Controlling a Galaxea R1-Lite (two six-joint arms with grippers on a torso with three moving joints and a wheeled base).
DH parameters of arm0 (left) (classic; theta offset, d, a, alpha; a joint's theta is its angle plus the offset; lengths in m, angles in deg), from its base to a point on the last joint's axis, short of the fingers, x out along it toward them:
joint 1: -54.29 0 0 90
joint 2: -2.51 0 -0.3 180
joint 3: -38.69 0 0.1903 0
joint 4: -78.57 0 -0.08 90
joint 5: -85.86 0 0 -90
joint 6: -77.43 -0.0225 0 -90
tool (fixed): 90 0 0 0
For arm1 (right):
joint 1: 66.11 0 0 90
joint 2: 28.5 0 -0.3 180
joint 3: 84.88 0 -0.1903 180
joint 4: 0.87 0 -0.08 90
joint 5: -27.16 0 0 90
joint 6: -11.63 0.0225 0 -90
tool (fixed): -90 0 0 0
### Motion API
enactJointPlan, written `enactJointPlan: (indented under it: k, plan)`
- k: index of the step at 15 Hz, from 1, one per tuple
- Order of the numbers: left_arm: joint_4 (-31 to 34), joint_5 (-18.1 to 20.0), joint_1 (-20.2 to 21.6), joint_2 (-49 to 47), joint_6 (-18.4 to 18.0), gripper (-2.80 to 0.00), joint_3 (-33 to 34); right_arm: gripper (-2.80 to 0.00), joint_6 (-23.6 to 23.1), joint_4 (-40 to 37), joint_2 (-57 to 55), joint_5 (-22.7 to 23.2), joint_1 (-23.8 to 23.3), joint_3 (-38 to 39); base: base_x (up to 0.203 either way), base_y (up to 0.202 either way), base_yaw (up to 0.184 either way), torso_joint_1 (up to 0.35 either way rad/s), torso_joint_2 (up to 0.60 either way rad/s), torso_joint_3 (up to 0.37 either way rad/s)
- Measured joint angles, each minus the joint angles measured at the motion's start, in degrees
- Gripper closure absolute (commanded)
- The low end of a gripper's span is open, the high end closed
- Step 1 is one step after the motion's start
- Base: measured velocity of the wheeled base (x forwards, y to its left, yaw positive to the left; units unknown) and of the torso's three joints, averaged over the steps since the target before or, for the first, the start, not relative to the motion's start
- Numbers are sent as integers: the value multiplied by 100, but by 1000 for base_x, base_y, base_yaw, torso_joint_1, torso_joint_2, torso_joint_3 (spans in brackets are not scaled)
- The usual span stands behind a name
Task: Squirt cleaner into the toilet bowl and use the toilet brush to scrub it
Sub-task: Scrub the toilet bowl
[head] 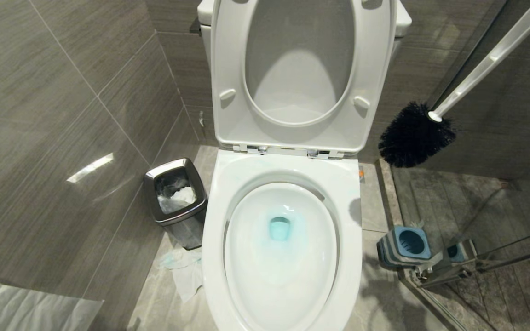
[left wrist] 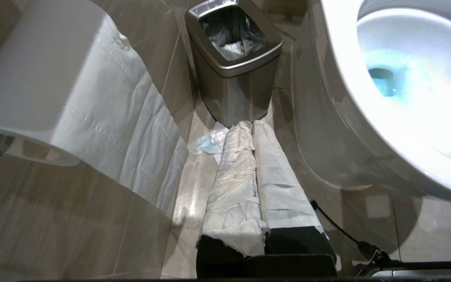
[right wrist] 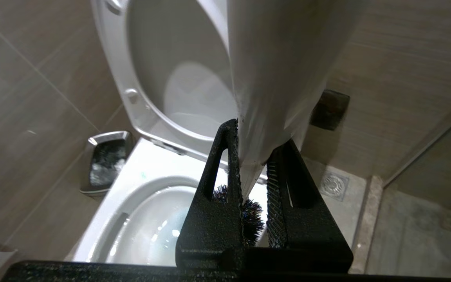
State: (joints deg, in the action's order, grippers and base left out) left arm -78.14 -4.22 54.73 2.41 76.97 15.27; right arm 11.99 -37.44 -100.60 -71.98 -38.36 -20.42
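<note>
The toilet brush (head: 435,117), a slim white straight plastic handle with a bushy black bristle head, is up in the air off to the right of the raised seat, head hanging near the wall and clear of everything, while its square blue-topped grey-striped holder (head: 404,246) sits empty on the floor by the shower threshold. My right gripper (right wrist: 255,172) has its black ribbed jaws pinched on the handle, and in the right wrist view the bristles peek out below the jaws, over the bowl's rim. I'd guess this thing is light and fairly stiff, but the handle looks smooth, so a grip this far from the head could let it twist or slip once the bristles push on ceramic; nearer the head would give more control. The toilet bowl (head: 357,257), big glossy white ceramic with an oval basin, already has blue cleaner pooled around the drain, so scrubbing looks like what's left. My left gripper (left wrist: 251,129), fingers wrapped in white paper and pressed together on nothing, is parked low by the small steel waste bin (head: 175,200) and a hanging white paper roll (left wrist: 53,86). Crumpled tissue (head: 184,271) litters the floor beside the bin. The raised white seat (head: 228,69) is the thing I'd worry about clipping on the way in.
</note>
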Motion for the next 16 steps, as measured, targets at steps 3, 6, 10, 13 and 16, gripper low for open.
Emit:
enactJointPlan:
  k: [3, 6, 10, 13, 16]
  plan:
    - [0, 5, -2, 0, 5, 0, 2, 0, 9, 23, -337, -431, 588, -182, 0, 0, 0, -2, 1, 84]
    - [-1, 3, -2, 0, 13, 0, 2, 0, 91, 37, -699, -640, 912, -217, 0, 0, 0, 0, 0, 0]
    - [0, 7, -2, 0, 13, 0, 2, 0, 375, 547, -1402, -941, 1131, -213, 0, 0, 0, 0, 0, 0]
    - [0, 4, -2, 0, 13, 0, 2, 0, 409, 1261, -1995, -1071, 1237, 123, 0, 0, 0, 0, 0, 0]
    - [-6, 7, 0, 0, -1, 0, 2, 0, 446, 2000, -2504, -1098, 1331, 756, 0, 0, 0, 0, 0, 0]
